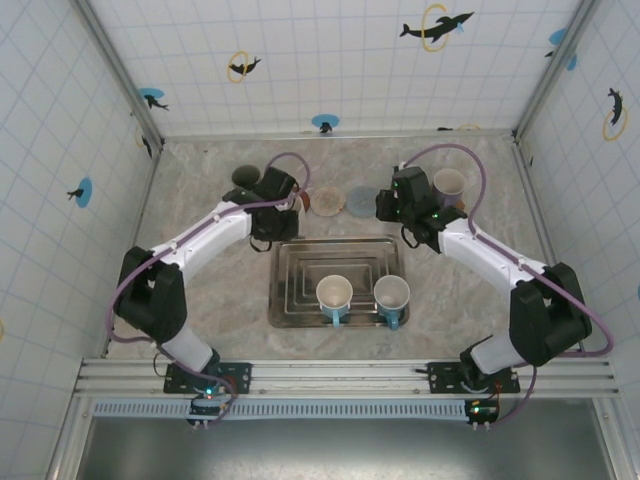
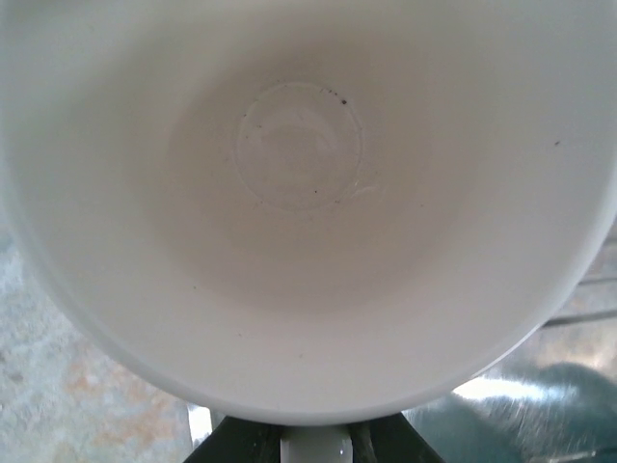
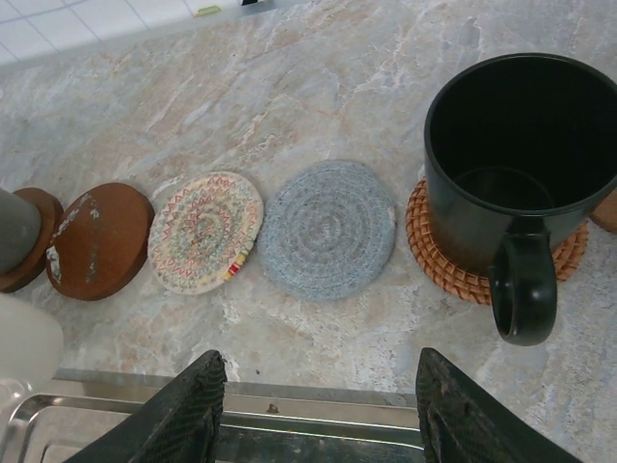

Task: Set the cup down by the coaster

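though speckled, smooth round cup (image 2: pixel 299 193)

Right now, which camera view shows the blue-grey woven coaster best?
The right wrist view: the blue-grey coaster lies whole and close, its spiral weave clear. The top external view shows it as a small, plain disc.

White cup (image 2: pixel 308 241) runs off-frame on 3 sides (top + both flanks), mostly hiding left pincer (image 2: pixel 310 448).

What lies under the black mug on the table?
A brown woven coaster. Its rim shows around the base of the mug. The mug covers the middle of the coaster, so that part cannot be seen.
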You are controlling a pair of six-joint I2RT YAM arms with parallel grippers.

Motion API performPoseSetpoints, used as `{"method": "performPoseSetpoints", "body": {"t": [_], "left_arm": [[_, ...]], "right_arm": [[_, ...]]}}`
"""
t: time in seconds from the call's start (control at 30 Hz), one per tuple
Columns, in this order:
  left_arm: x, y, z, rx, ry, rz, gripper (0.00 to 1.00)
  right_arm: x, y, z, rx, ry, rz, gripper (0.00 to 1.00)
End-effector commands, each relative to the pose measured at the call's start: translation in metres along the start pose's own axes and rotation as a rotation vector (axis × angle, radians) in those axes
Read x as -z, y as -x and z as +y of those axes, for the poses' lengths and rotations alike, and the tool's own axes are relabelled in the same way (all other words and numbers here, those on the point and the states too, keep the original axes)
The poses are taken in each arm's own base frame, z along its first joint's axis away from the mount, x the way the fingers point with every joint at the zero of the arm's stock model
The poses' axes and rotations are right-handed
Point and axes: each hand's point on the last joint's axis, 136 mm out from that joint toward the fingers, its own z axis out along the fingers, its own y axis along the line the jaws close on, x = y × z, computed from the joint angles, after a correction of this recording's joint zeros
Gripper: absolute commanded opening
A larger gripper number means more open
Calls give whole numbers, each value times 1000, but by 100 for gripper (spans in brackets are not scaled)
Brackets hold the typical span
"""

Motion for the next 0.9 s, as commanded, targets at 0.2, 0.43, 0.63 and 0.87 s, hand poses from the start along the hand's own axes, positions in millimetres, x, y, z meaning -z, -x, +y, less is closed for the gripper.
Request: {"method": "performPoseSetpoints", "body": {"t": [0.2, 0.43, 0.63, 0.87], "left_arm": [[9, 56, -6, -21, -29, -87, 0], [-3, 70, -2, -21, -11, -70, 0], [-10, 85, 16, -6, 24, -61, 0], [-19, 96, 23, -9, 44, -34, 0]], "right_arm": [[1, 1, -1, -8, 26, 12, 54], [-2, 1, -7, -10, 19, 19, 54], [-6, -2, -9, -9, 20, 34, 54], [-10, 1, -5, -24, 49, 48, 54]]}}
